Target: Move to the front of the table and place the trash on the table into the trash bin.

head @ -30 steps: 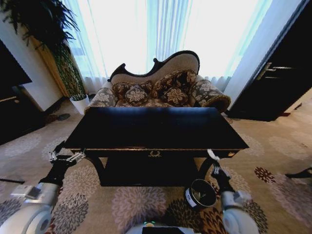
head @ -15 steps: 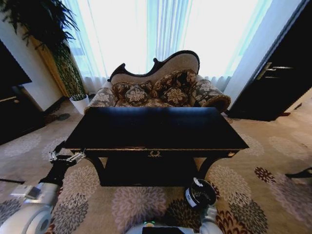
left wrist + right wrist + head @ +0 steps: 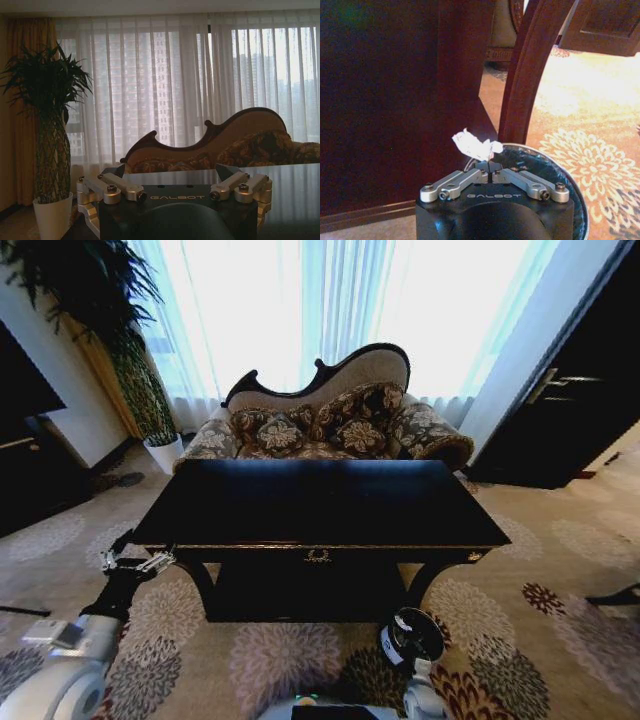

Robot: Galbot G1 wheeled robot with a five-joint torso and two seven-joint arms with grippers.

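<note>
Holding a white paper wad over the trash bin, our right gripper is low beside the table.

In the right wrist view we see the two fingers closed together on the crumpled wad, just above the rim of the round black bin, which stands on the flowered carpet next to a curved table leg. In the head view the bin sits on the floor at the front right of the glossy black table. Our left gripper waits with its fingers spread wide at the front left corner of the table, in front of the patterned sofa.
</note>
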